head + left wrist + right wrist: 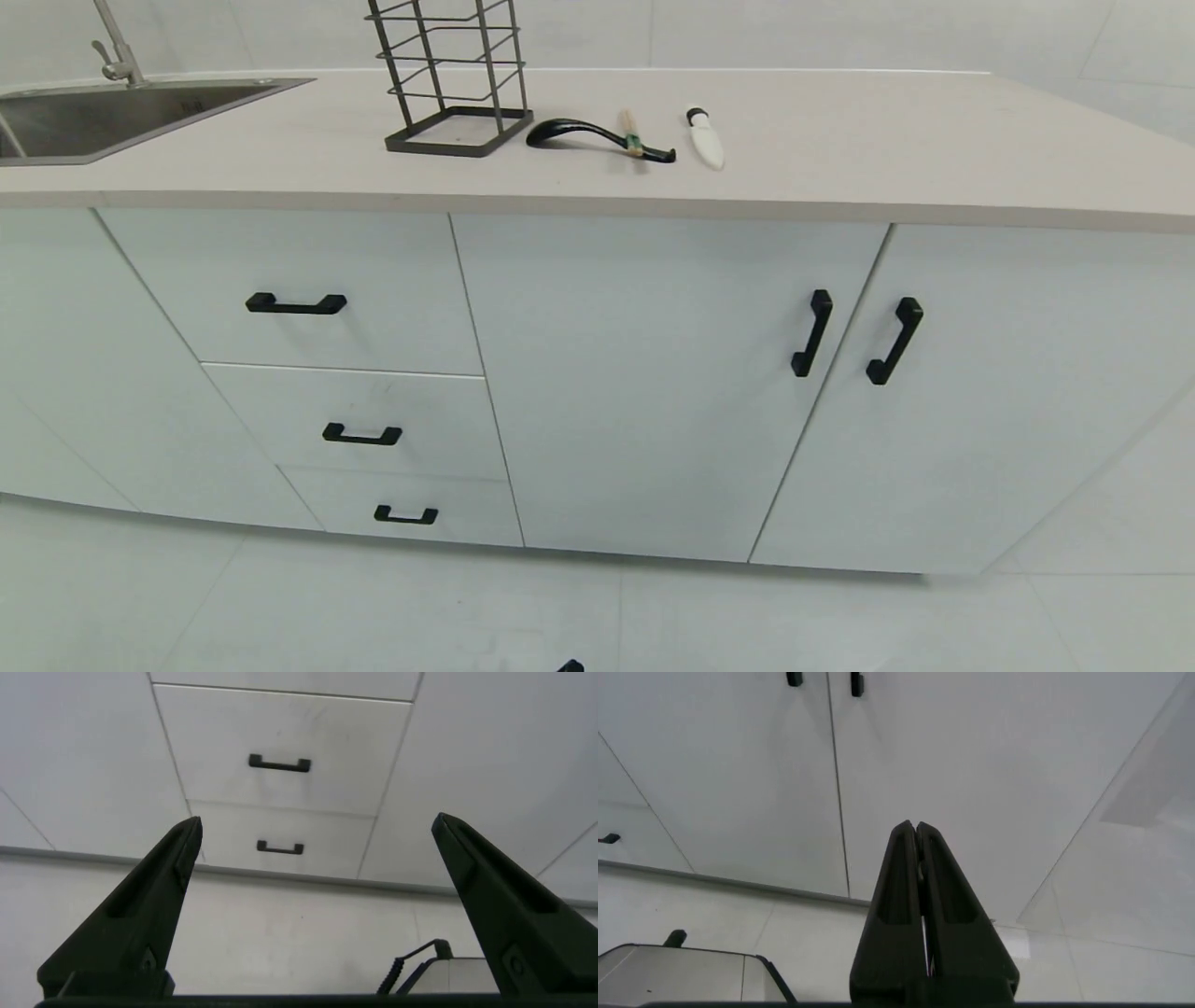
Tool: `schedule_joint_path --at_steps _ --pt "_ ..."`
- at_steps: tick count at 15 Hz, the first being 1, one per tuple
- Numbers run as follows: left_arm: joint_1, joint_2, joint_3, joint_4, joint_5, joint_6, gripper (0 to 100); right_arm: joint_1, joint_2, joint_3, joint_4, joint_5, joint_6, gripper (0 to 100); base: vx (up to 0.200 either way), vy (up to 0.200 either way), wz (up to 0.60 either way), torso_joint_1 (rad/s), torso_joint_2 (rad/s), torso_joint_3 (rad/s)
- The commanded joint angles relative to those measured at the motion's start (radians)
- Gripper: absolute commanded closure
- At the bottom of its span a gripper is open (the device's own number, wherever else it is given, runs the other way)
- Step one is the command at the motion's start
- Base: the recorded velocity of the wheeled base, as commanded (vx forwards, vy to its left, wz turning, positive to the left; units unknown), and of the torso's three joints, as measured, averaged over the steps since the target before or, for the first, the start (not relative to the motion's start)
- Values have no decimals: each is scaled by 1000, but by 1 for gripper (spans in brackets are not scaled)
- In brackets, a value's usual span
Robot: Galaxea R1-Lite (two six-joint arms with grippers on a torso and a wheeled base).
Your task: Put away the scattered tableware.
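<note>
Lying up on the countertop (887,140), below both grippers: black ladle (597,135), wooden stick (632,133) crossing its handle, white knife (707,142) just beside. Standing next to the ladle's bowl: wire rack (457,75). Held high, facing the lower drawers (280,751): left gripper (318,821), fingers spreading wide apart. Held high, facing the cabinet doors (738,765): right gripper (916,826), fingers pressing together.
</note>
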Motion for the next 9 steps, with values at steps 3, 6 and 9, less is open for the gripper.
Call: schedule_joint_path --at_steps 3,6,9 --pt "0 1 0 0 0 0 0 0 3 0 0 0 0 100 0 200 0 2 7 2" --pt "0 1 0 0 0 0 0 0 3 0 0 0 0 100 0 67 0 2 1 -1" --pt "0 1 0 0 0 0 0 0 3 0 0 0 0 100 0 0 0 0 0 0"
